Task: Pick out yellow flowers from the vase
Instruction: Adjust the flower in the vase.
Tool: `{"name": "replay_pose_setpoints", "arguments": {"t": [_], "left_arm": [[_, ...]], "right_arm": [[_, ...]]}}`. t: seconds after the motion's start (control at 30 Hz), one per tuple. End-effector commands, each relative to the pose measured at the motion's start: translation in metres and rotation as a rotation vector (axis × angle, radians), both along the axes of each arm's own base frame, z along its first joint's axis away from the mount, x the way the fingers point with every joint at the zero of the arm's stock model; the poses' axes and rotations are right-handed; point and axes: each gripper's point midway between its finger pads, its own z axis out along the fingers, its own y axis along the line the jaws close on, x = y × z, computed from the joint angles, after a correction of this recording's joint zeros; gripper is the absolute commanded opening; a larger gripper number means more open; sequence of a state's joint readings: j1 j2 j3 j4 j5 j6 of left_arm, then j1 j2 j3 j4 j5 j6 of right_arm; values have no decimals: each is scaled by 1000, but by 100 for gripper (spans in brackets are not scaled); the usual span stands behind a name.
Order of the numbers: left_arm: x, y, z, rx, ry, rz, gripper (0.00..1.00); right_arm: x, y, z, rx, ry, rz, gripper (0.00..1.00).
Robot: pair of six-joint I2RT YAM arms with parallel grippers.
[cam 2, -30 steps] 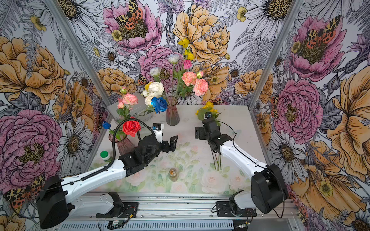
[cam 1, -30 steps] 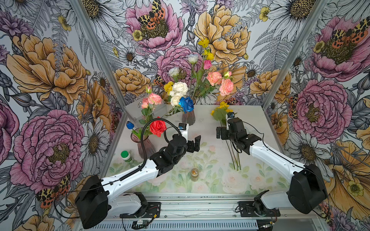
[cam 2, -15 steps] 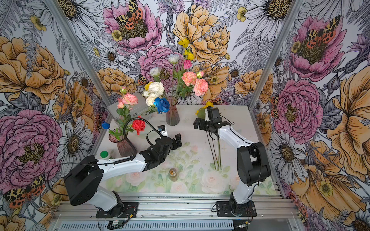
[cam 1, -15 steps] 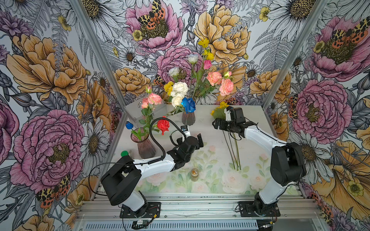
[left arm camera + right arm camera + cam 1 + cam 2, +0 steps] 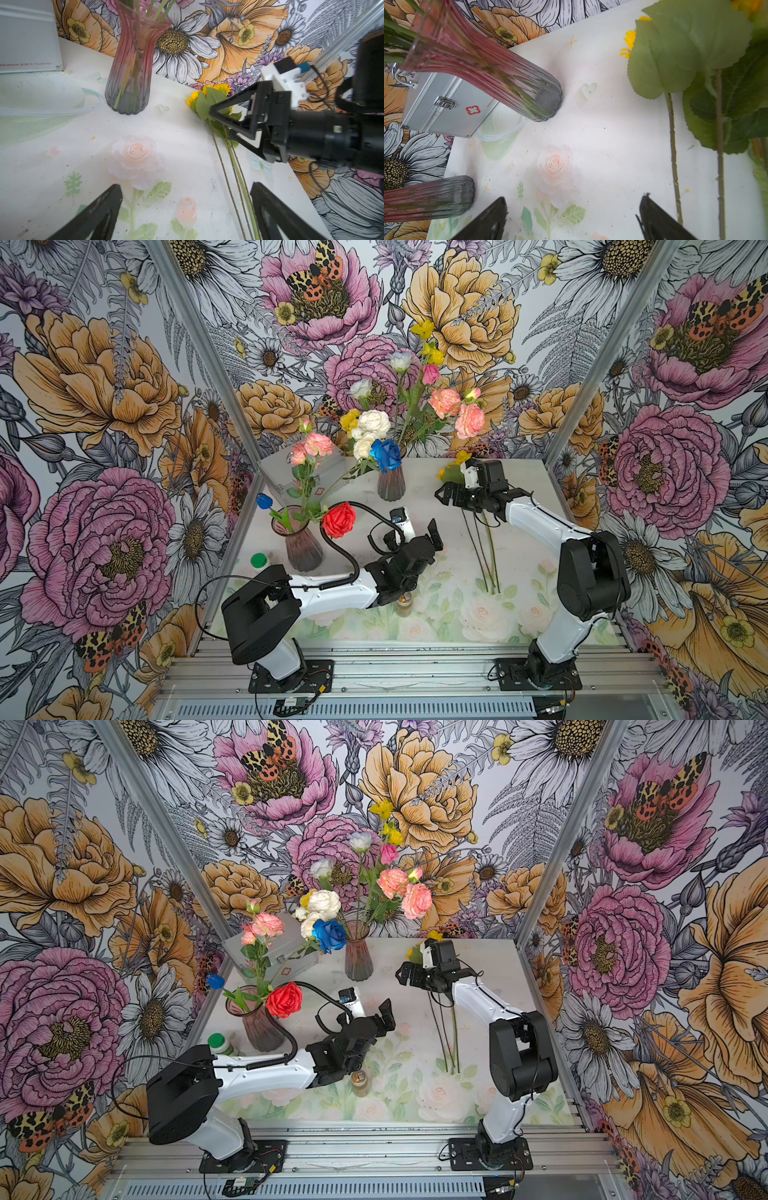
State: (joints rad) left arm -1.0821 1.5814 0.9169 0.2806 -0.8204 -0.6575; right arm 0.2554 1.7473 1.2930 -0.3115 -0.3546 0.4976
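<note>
The ribbed glass vase (image 5: 390,485) (image 5: 358,961) at the back holds white, pink and blue roses plus yellow flowers: a tall spray (image 5: 428,342) and a small cluster (image 5: 350,419). More yellow flowers, sunflowers (image 5: 455,462) (image 5: 216,89) with long stems (image 5: 484,547), lie flat on the table to its right. My right gripper (image 5: 446,497) (image 5: 573,198) hangs open and empty over their leaves, pointing toward the vase (image 5: 500,79). My left gripper (image 5: 411,533) (image 5: 185,187) is open and empty high over the table's middle, with the stems (image 5: 232,166) beside one finger.
A second vase (image 5: 301,549) with a red rose and pink roses stands front left. Next to it is a green-capped bottle (image 5: 259,560). A silver case (image 5: 299,472) sits at the back left, and a small jar (image 5: 403,599) stands under the left forearm.
The right gripper has moved back along the lying stems to the flower heads, nearer the vase, and its arm has folded upright. The left arm's elbow has swung in. Both grippers stayed open.
</note>
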Motion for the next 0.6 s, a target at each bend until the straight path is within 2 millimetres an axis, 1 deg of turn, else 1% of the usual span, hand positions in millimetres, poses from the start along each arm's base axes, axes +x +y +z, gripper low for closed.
{"name": "replay_pose_setpoints", "arguments": {"t": [0.0, 0.07, 0.1, 0.13, 0.23, 0.33, 0.47, 0.5, 0.57], "left_arm": [[2, -3, 18, 57, -65, 29, 99], [0, -12, 20, 82, -70, -8, 99], [-1, -22, 22, 119, -79, -50, 99], [-2, -27, 25, 153, -94, -60, 99], [4, -32, 32, 236, -125, -62, 99], [13, -24, 47, 298, -148, -32, 99], [20, -6, 81, 327, -188, 17, 99], [20, -3, 88, 329, -196, 23, 99], [19, -5, 92, 337, -202, 14, 99]], "right_arm": [[-1, 1, 7, 18, -11, 15, 100], [-2, -1, 11, 19, -19, 11, 100], [-3, -1, 13, 19, -23, 13, 100], [-3, -1, 14, 20, -26, 15, 100], [-6, -1, 18, 23, -35, 18, 100], [-8, -3, 21, 21, -44, 21, 100], [-7, -4, 21, 17, -48, 20, 100], [-7, -4, 20, 16, -45, 20, 100], [-5, -4, 19, 16, -44, 19, 100]]}}
